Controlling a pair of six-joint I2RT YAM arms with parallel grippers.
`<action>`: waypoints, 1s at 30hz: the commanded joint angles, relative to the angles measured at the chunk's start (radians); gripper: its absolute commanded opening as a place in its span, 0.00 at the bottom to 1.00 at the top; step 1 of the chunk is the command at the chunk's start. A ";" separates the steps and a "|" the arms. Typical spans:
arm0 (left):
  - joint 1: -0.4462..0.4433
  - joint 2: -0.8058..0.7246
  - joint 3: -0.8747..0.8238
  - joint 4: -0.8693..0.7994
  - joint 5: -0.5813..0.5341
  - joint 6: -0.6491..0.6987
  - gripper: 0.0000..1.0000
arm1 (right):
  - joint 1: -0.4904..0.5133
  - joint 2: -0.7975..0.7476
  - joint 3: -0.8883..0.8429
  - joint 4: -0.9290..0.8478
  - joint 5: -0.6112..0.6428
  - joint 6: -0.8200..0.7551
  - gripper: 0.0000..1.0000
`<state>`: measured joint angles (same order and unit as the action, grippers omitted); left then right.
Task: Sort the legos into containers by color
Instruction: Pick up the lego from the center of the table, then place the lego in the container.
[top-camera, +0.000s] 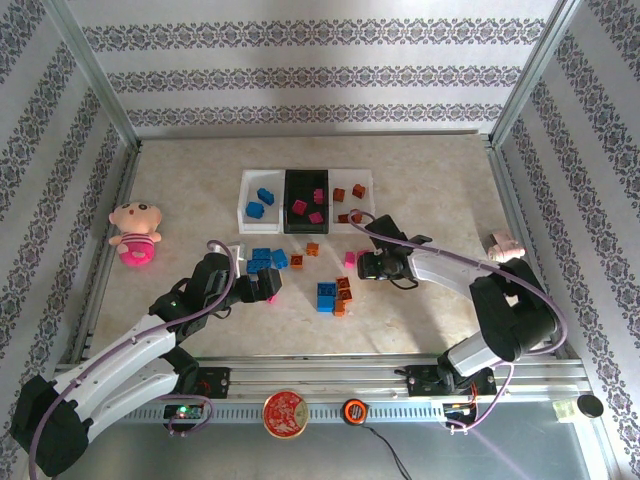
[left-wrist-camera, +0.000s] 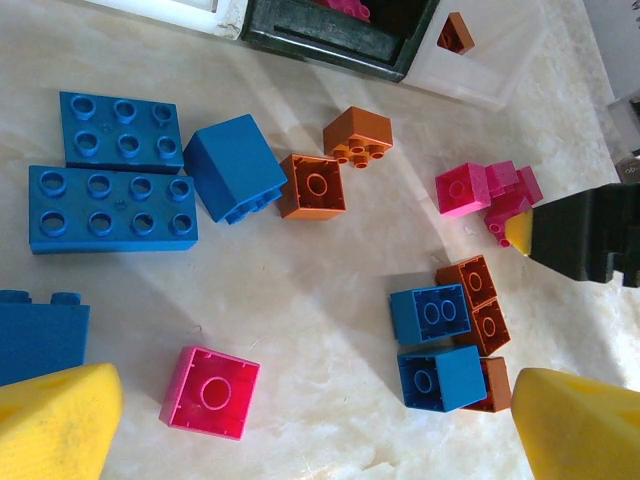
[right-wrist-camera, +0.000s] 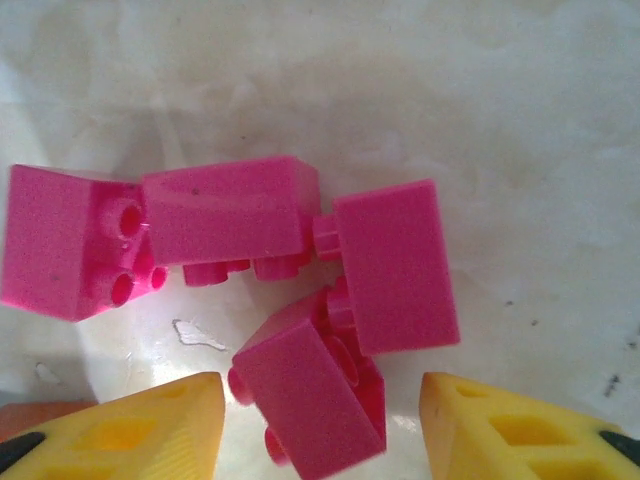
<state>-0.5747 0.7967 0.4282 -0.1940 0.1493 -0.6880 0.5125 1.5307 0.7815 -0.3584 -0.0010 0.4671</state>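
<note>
Pink lego (right-wrist-camera: 305, 385) lies ungripped inside the half-open right gripper (right-wrist-camera: 322, 425), while the left gripper (left-wrist-camera: 320, 430) gapes wide, holding nothing.

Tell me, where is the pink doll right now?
In the top view the doll lies at the far left, well left of the white bin holding blue bricks.

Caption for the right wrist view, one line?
Right gripper straddles one of four pink legos clustered on the table.
</note>
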 joint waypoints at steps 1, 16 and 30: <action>0.001 -0.012 -0.007 0.003 -0.010 -0.011 1.00 | -0.006 0.038 0.029 0.018 -0.025 -0.023 0.49; 0.001 -0.013 0.026 -0.037 -0.044 0.024 1.00 | 0.023 -0.218 -0.058 -0.034 -0.113 -0.005 0.18; 0.001 -0.022 0.050 -0.101 -0.068 0.035 1.00 | 0.142 0.099 0.482 0.006 -0.156 0.002 0.18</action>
<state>-0.5747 0.7898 0.4397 -0.2455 0.1001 -0.6773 0.6445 1.5177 1.1805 -0.3729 -0.1699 0.4541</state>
